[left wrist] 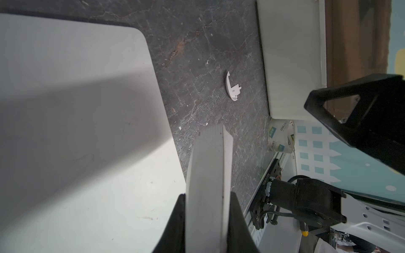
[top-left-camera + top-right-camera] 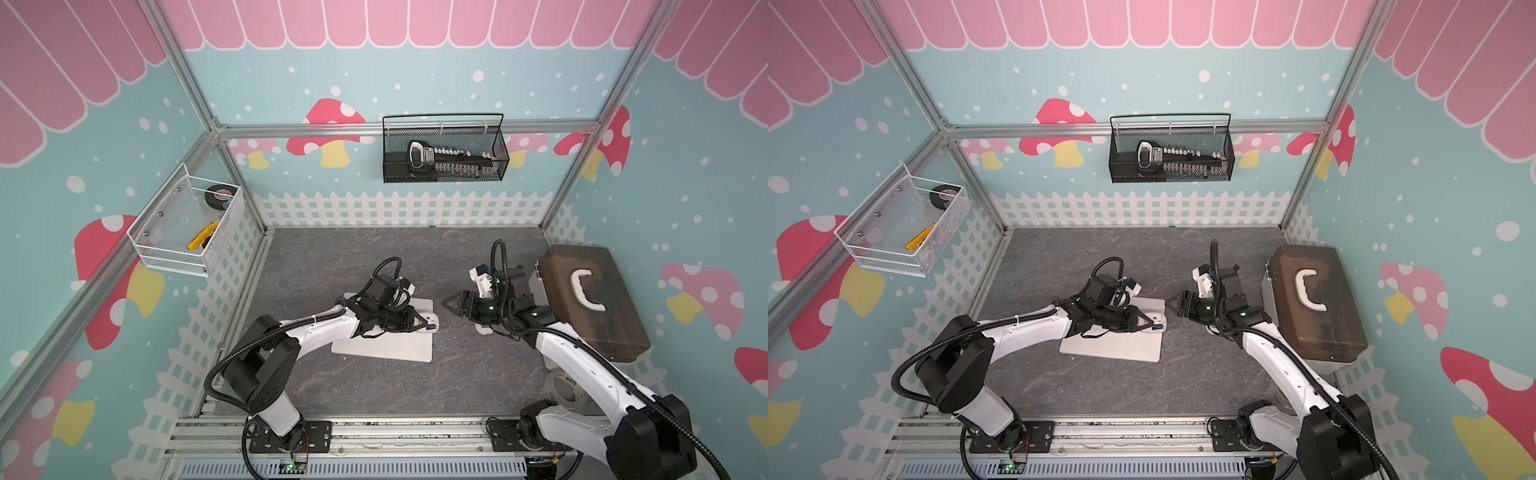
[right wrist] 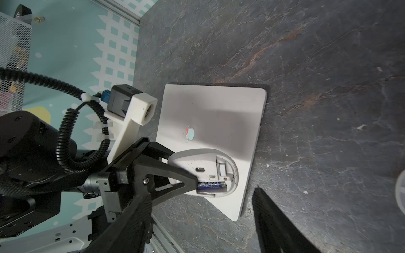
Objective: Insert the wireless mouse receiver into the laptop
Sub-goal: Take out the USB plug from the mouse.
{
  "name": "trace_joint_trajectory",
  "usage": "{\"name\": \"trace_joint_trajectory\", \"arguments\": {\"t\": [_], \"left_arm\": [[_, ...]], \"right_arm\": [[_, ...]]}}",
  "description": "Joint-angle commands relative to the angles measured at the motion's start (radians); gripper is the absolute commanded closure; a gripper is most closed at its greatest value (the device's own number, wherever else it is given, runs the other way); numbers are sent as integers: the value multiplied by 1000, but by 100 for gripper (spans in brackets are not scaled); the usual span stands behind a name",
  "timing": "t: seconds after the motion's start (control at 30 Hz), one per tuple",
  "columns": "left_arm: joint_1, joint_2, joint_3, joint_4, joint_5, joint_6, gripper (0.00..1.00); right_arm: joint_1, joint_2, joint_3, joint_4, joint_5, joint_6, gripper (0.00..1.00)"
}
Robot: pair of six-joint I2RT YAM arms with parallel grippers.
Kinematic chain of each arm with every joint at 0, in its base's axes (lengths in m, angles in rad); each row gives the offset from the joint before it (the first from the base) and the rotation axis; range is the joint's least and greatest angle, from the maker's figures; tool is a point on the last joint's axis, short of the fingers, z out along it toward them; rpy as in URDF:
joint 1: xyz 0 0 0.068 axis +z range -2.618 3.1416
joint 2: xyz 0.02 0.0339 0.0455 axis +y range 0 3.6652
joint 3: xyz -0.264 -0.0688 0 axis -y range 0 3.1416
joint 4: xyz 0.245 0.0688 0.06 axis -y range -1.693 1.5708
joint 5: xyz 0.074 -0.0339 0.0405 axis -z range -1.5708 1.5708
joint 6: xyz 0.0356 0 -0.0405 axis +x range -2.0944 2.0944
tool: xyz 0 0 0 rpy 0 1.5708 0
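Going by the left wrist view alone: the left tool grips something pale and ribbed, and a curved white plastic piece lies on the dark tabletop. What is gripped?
Observer: A white oval mouse, underside exposed, at the thin silver-grey laptop edge.
Operator: Where is the receiver?
Observer: What looks like the tiny pale wireless mouse receiver sits in a recess beside a blue battery in the uncovered bay.
Operator: And the right tool?
Observer: The right tool is open and empty, beside the laptop, apart from the mouse.
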Motion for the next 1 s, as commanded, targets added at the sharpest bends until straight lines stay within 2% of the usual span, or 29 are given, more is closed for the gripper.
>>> {"name": "trace_joint_trajectory", "arguments": {"t": [0.0,0.17,0.4,0.97], "left_arm": [[-5,16,4,-1,-14,-36,100],[-6,40,4,-17,-16,-37,100],[-4,59,13,-56,-41,-23,100],[-4,93,39,-93,-55,-7,100]], "right_arm": [[3,47,-37,101,-74,71,32],[2,136,-74,196,-130,103,37],[5,209,-92,266,-183,114,38],[59,372,-125,420,-211,158,42]]}}
